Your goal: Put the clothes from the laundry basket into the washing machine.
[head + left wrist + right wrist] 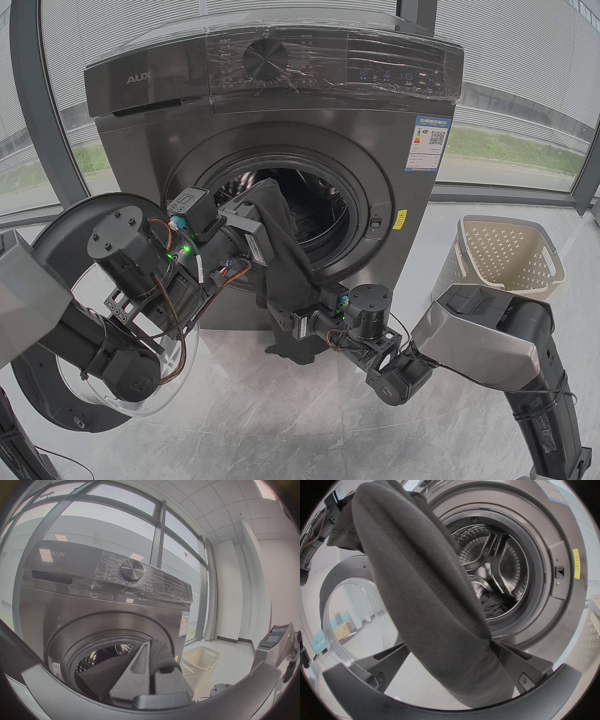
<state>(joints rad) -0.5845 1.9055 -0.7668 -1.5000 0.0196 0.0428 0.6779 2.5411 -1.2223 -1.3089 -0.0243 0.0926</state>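
In front of a dark grey front-loading washing machine [156,125], on a pale marbled floor [281,431], both robot arms meet at the open porthole. The machine's round glass door [65,232] stands swung wide to the robot's left, behind the left arm.

A long dark grey garment [282,250] hangs from the upper left edge of the porthole, down over its lower rim and the machine's front, with its lowest end near the floor. The left gripper [149,650] is at the top of this garment, just at the mouth of the steel drum [493,558]. Its fingers [134,675] are pressed together and pinch a fold of the cloth.

The right gripper [291,321] is lower down, in front of the machine and below the porthole, against the garment's hanging part. Its fingers [390,656] are spread wide, one on each side of the thick band of cloth, which fills the gap between them.

More dark clothes [495,605] lie in a heap at the bottom of the drum.

A cream laundry basket [507,257] with a perforated wall stands on the floor to the right of the machine, beside the window and well apart from both grippers.

A round dial [265,59] sits in the middle of the control panel, under a clear film. A blue and white label [427,142] and a small yellow sticker [399,219] are on the machine's front, right of the porthole.
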